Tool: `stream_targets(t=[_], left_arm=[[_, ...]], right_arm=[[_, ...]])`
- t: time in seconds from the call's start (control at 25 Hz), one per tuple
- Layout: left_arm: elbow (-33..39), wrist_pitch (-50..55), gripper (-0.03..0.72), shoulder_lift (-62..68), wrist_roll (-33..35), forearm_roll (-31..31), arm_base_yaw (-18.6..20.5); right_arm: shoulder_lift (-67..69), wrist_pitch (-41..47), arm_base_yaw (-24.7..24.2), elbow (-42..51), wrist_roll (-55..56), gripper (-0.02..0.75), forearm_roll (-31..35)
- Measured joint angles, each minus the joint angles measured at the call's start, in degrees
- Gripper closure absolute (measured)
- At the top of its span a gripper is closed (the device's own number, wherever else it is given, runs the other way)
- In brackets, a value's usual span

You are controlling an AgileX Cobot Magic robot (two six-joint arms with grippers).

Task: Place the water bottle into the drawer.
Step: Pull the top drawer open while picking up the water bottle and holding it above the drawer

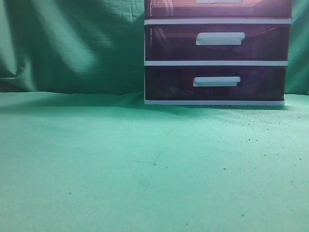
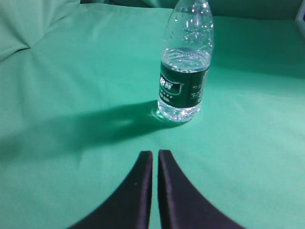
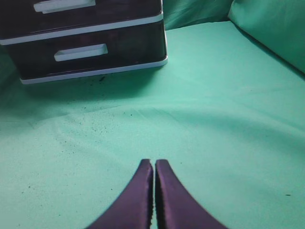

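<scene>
A clear water bottle (image 2: 185, 71) with a dark green label stands upright on the green cloth in the left wrist view, a little ahead and right of my left gripper (image 2: 155, 152), which is shut and empty. The bottle does not show in the exterior view. A dark drawer unit (image 1: 217, 53) with white trim and white handles stands at the back right, all its drawers closed; it also shows in the right wrist view (image 3: 86, 43). My right gripper (image 3: 154, 162) is shut and empty, well short of the unit. Neither gripper shows in the exterior view.
Green cloth (image 1: 145, 164) covers the table and hangs as a backdrop behind it. Dark specks lie on the cloth in front of the drawer unit. A cloth fold rises at the right in the right wrist view (image 3: 271, 33).
</scene>
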Motion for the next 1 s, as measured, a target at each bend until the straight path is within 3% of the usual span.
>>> stream_targets(t=[0.72,0.84,1.0], left_arm=[[0.0,0.0,0.688,0.0,0.0,0.0,0.0],[0.09,-5.39,0.688,0.0,-3.13,-5.62,0.0],[0.09,-21.26,0.688,0.0,-4.55,-10.68,0.0]], right_arm=[[0.0,0.0,0.0,0.0,0.0,0.738,0.0],[0.0,0.0,0.0,0.0,0.0,0.738,0.0],[0.0,0.0,0.0,0.0,0.0,0.738,0.0]])
